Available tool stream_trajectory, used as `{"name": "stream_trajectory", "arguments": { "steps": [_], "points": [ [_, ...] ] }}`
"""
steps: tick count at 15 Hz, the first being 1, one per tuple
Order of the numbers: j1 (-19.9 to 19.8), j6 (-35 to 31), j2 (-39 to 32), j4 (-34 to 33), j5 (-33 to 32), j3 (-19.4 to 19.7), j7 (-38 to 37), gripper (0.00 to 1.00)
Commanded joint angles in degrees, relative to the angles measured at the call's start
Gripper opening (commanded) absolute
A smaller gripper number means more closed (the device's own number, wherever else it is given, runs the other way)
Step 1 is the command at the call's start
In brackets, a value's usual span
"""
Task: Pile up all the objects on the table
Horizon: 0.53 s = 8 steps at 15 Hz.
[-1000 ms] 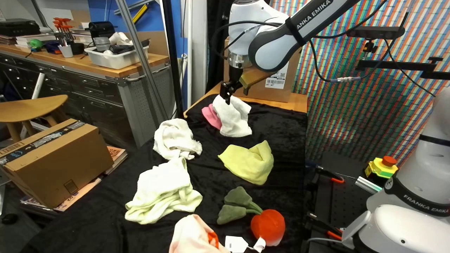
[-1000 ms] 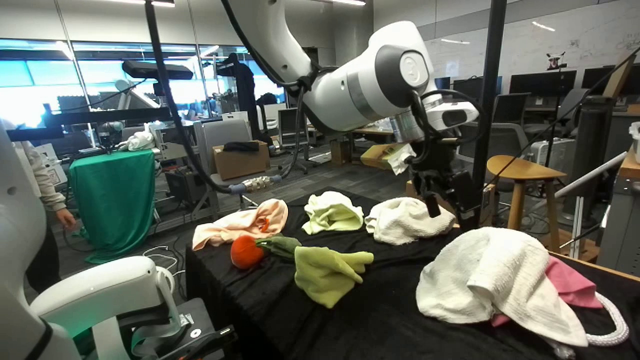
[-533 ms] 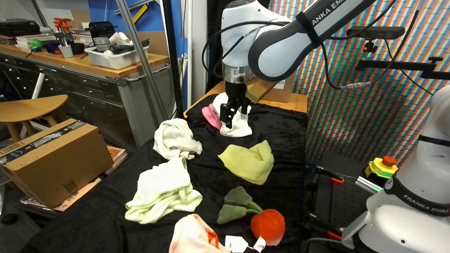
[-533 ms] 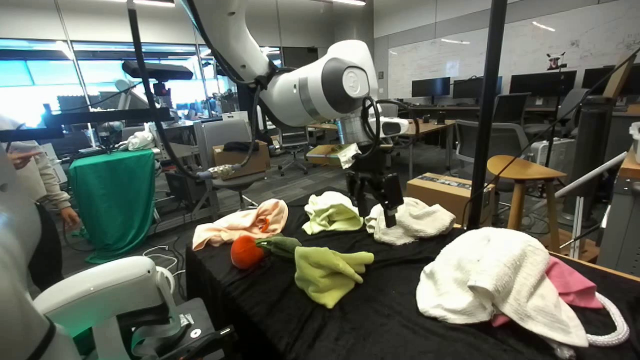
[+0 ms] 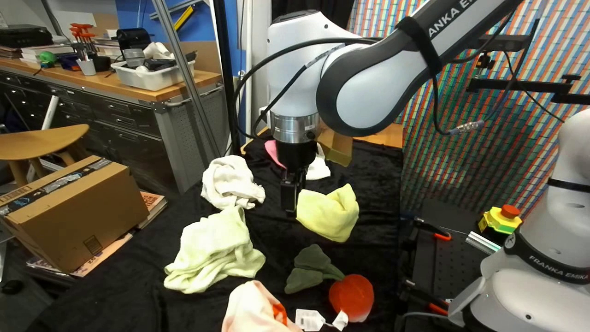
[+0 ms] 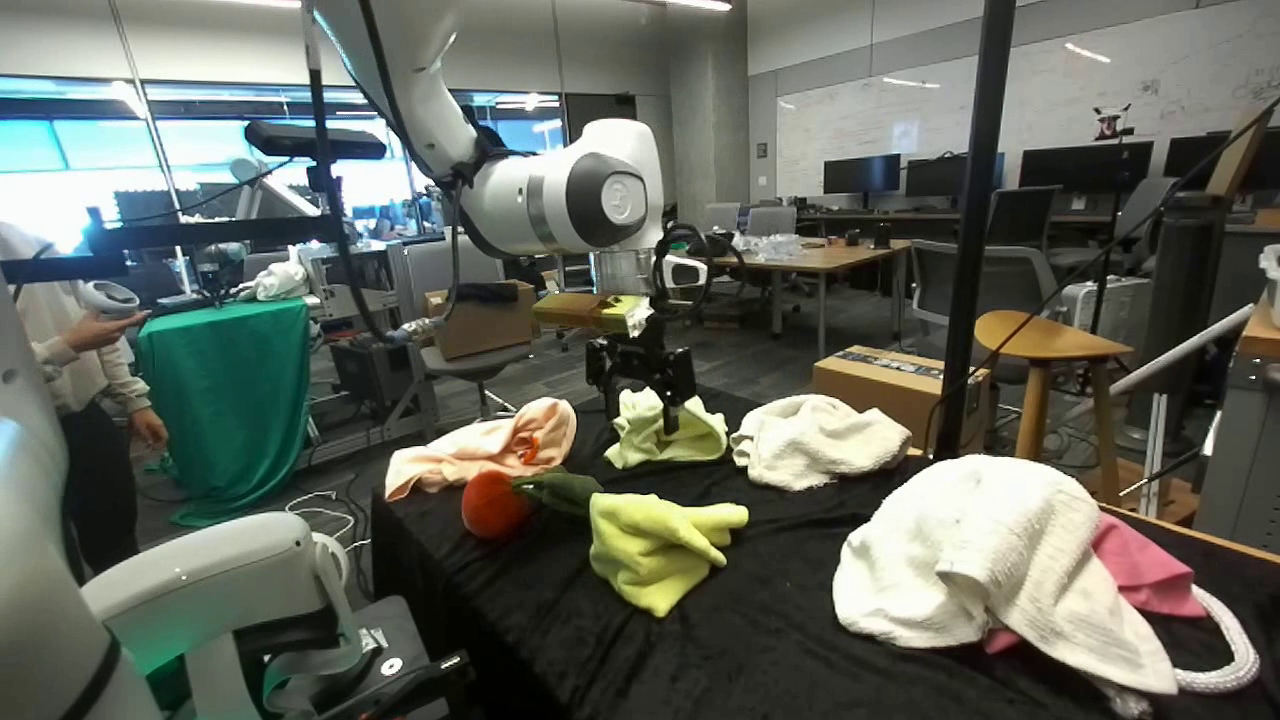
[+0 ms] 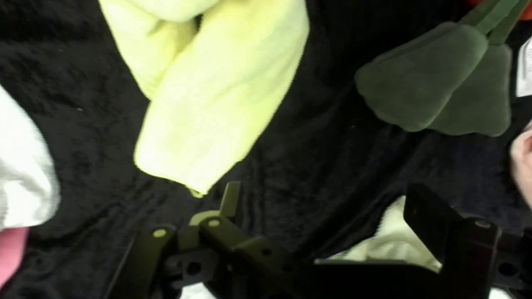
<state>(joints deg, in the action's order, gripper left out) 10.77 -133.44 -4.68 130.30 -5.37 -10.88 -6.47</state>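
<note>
Soft cloths [image 5: 216, 251] lie about the black table [image 5: 373, 170], the red ball [image 5: 351, 295] near its edge. A stool [image 5: 41, 142] and a bench [image 5: 207, 80] stand beyond. The gripper [image 7: 325, 201] has its fingers wide apart. In an exterior view it partly hides a white cloth [image 5: 319, 167], and the peach cloth [image 5: 253, 309] is cut off.

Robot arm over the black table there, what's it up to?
The robot arm has its open gripper above the black table, holding nothing. Spread out there lie a yellow-green cloth, a pale greenish cloth, a white cloth, a peach cloth and a red plush toy, not yet piled. Another white cloth rests over something pink. In an exterior view, a person seems to hold a white controller, perhaps steering the arm.
</note>
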Motion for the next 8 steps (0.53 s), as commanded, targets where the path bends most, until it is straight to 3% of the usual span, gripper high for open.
{"name": "stream_trajectory", "arguments": {
  "steps": [1,8],
  "points": [
    [1.0,1.6,-5.4,-5.4,6.6,-2.2,9.9,1.00],
    [0.7,4.2,-15.8,-15.1,16.1,-4.8,16.5,1.00]
  ]
}}
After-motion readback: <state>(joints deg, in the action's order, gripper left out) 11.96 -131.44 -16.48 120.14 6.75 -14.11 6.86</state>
